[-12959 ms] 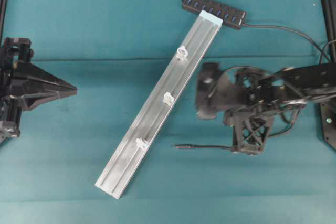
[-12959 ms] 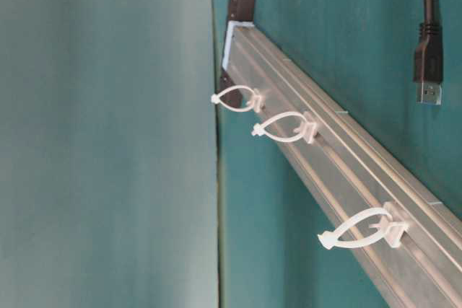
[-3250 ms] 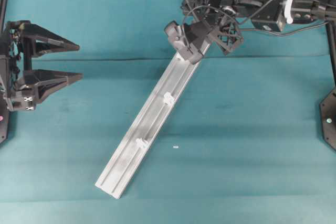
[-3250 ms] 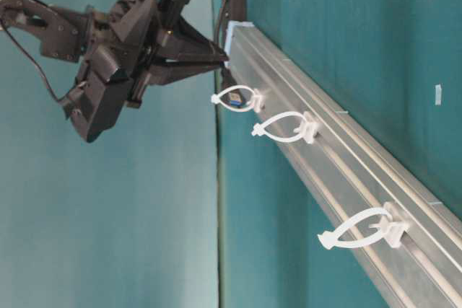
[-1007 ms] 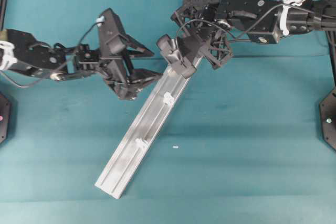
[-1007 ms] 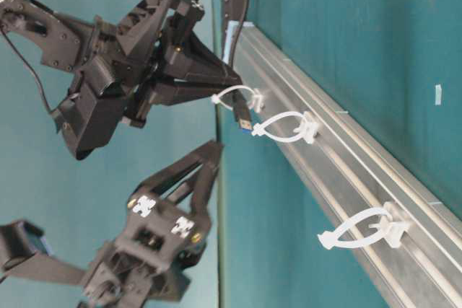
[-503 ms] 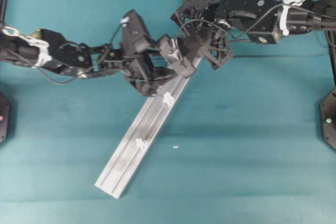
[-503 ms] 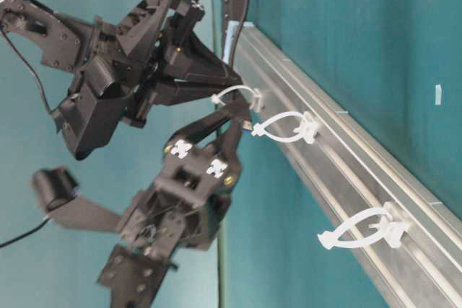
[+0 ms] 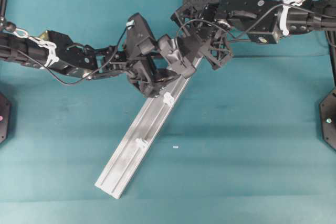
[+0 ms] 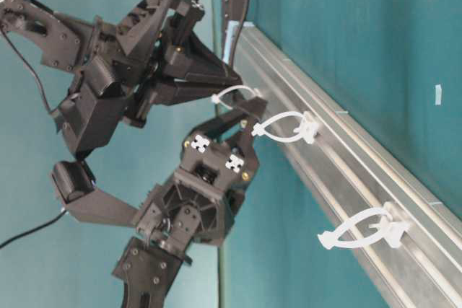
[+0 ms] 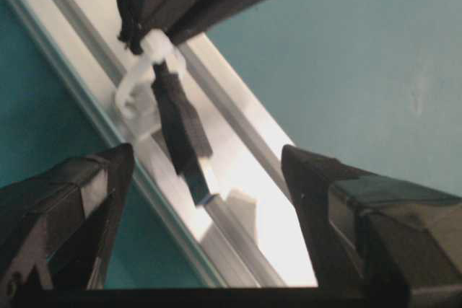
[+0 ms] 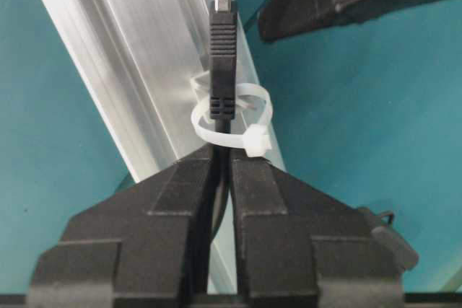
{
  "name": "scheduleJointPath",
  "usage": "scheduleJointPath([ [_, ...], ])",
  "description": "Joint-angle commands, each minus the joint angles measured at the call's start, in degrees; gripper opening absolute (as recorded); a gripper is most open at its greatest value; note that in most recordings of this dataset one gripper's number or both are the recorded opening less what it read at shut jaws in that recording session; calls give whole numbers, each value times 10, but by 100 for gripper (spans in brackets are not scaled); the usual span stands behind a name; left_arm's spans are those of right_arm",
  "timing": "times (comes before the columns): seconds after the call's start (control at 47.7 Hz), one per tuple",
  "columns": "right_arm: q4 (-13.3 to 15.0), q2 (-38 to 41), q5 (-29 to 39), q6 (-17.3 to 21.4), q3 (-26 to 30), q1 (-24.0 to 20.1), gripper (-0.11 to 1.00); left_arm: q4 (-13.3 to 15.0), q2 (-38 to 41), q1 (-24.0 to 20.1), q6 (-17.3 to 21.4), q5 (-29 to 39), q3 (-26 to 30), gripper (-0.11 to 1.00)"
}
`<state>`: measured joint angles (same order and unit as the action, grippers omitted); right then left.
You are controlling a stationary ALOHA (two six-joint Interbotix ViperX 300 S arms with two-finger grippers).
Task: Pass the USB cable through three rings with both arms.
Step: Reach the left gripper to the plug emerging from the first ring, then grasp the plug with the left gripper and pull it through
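The thin black USB cable [image 12: 224, 70], pinched by the right pincer [image 12: 221, 160], points along the silver aluminium rail [image 12: 137, 55], plug through the first translucent-white plastic ring [image 12: 231, 124]; left pincer [image 11: 209, 178] gapes wide.

USB cable [image 12: 223, 70] plug through white ring [image 12: 232, 125], fingers [image 12: 180, 200] pinching cord, silver rail [image 12: 123, 70]

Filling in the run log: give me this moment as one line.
right claw: shut on cable | plug through first ring | left claw: open around plug tip | two rings left

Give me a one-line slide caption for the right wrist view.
Right pincer shut on the USB cable, plug pushed through the first ring on the rail.
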<state>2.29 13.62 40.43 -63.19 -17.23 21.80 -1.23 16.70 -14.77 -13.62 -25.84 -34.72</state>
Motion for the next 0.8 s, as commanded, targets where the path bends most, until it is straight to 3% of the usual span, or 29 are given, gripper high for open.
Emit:
scheduleJointPath([
  [0.0, -2, 2, -3, -4, 5, -3, 8, -3, 2, 0, 3, -5, 12, 87],
  [0.336, -5, 2, -10, -3, 5, -4, 8, -3, 12, 0, 17, -2, 12, 60],
  [0.629, -7, 2, -11, 0, 4, -6, 8, -3, 19, 0, 47, -1, 28, 14],
  [0.776, -7, 1, -13, 4, 3, -5, 8, -3, 18, 0, 48, 2, 23, 12],
])
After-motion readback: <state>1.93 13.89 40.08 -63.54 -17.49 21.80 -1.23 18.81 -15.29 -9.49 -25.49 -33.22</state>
